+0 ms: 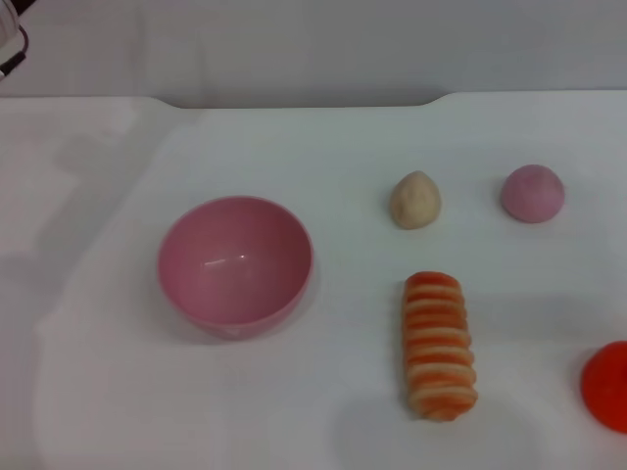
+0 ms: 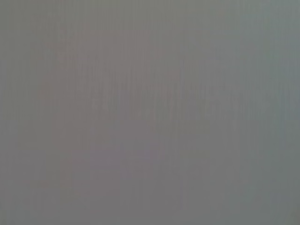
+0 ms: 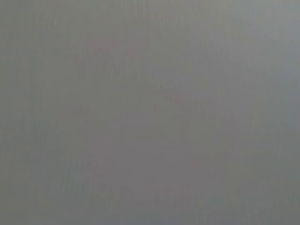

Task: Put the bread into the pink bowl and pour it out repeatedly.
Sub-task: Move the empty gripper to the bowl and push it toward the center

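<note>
The pink bowl (image 1: 235, 259) sits upright and empty; the bread (image 1: 439, 345) lies beside it; neither hand shows.

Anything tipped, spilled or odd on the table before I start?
Nothing stands out. The round glossy pink plastic bowl sits upright and empty; the orange-and-cream ridged toy bread lies flat beside it, apart. Neither gripper shows in any view.

Orange obj (image 1: 607, 386) cut off by right edge.

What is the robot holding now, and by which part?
Nothing. The bread lies free on the table beside the empty pink bowl; no gripper is in view.
</note>
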